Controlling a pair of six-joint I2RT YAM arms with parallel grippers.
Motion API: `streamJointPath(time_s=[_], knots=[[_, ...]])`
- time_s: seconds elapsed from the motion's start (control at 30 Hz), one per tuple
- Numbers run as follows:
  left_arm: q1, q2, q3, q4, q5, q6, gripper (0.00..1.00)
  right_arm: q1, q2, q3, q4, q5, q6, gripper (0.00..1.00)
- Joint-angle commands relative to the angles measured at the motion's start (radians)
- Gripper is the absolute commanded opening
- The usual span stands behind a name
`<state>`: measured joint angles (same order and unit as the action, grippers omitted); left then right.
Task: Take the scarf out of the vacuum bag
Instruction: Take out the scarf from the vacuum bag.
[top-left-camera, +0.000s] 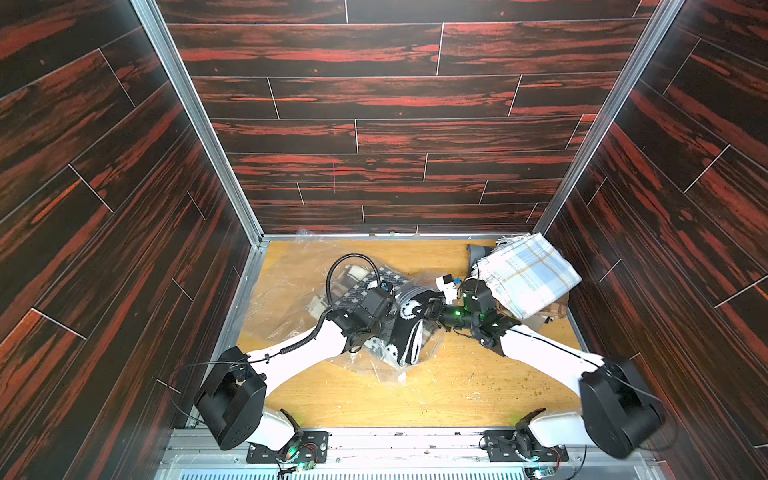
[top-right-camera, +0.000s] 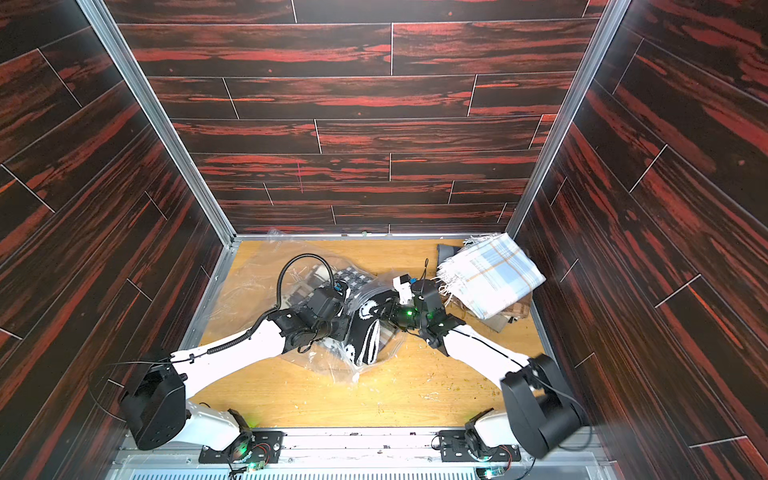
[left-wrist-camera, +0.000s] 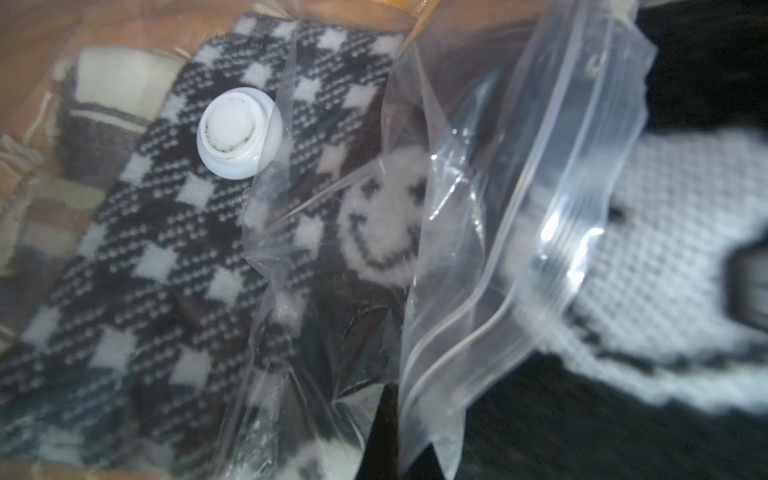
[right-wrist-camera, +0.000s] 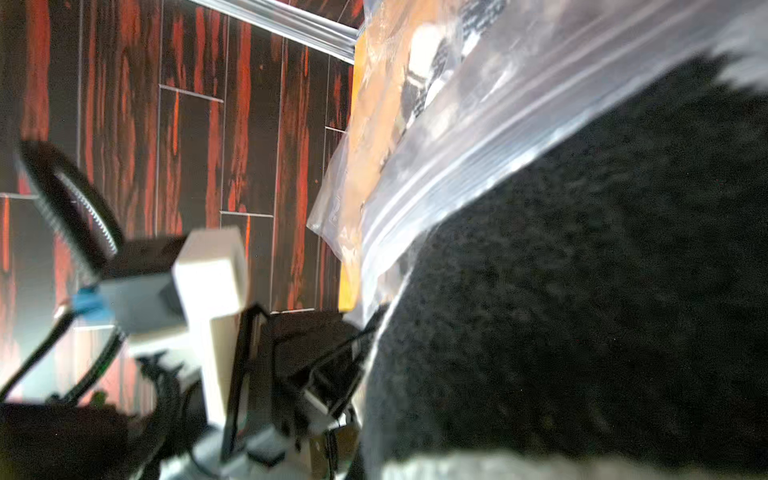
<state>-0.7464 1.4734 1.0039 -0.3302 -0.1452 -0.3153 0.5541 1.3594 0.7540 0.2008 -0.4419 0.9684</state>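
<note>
I see one vacuum bag. Both grippers are closed: left gripper pinches its zip edge, right gripper grips one black smiley scarf. Two folded cloths lie stacked aside.

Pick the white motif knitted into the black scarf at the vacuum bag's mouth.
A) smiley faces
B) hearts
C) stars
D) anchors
A: the left wrist view shows a white smiley face on the black scarf, seen through the clear plastic of the vacuum bag.
</note>
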Motion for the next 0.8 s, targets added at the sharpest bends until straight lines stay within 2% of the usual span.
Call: streamJointPath(time_s=[0.0,0.2,0.4,0.6,0.63,0.77], knots=[[-0.001,0.007,0.026,-0.03,-0.031,-0.005,0.0,-0.006,-0.094,0.016,-0.147,0.029,-0.105,0.0],[0.002,0.012,0.024,-0.036,-0.04,-0.002,0.0,-0.051,-0.176,0.041,-0.321,0.025,-0.177,0.0],[0.003,0.002,0.019,-0.033,-0.042,-0.004,0.0,-0.132,-0.257,0.051,-0.416,-0.001,-0.223,0.0],[0.004,-0.005,0.021,-0.034,-0.045,0.001,0.0,-0.234,-0.298,0.121,-0.664,0.036,-0.353,0.0],[0.004,-0.005,0.019,-0.028,-0.044,0.002,0.0,-0.25,-0.304,0.128,-0.701,0.057,-0.381,0.0],[0.005,-0.001,0.016,-0.012,-0.042,0.0,0.0,-0.26,-0.325,0.198,-0.889,0.273,-0.502,0.0]])
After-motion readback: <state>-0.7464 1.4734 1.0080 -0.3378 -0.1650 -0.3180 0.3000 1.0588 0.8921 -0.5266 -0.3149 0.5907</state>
